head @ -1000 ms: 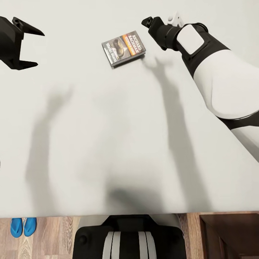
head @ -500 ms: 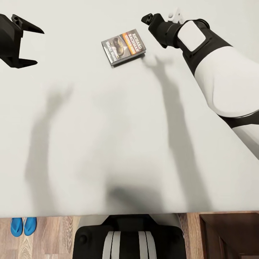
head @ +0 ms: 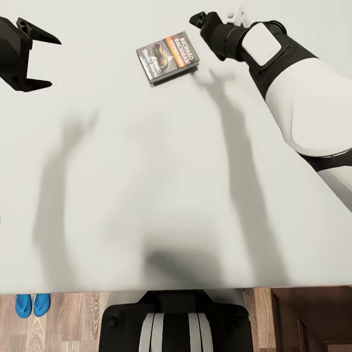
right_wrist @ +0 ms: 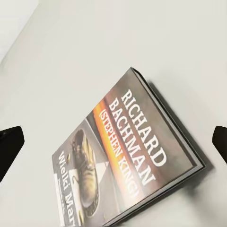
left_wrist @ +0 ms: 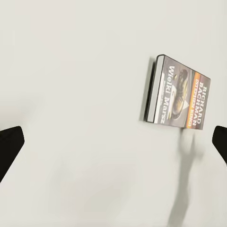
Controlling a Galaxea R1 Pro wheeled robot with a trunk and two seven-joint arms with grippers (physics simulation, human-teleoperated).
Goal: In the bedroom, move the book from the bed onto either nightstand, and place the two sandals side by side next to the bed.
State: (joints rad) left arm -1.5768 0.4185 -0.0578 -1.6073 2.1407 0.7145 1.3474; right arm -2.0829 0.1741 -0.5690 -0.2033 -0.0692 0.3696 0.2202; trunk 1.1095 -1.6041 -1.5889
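Book (head: 167, 57) lies flat, cover up, on the bed (head: 146, 186), with the right gripper (head: 199, 20) hovering just beside it, fingers spread wide and touching nothing. Well off to the book's other side, the left gripper (head: 41, 61) hangs with its fingers apart too. Both sandals (head: 31, 304) sit side by side on the wood floor (head: 68, 322) against the bed's near edge.

Brown wood-plank floor (head: 73, 322) runs as a narrow strip along the bottom edge of the head view, its grain running up the frame, paler boards at lower left; two long soft grey shadows (head: 51, 195) stretch up the frame, one at left, one right of centre; a fainter patch darkens bottom centre.
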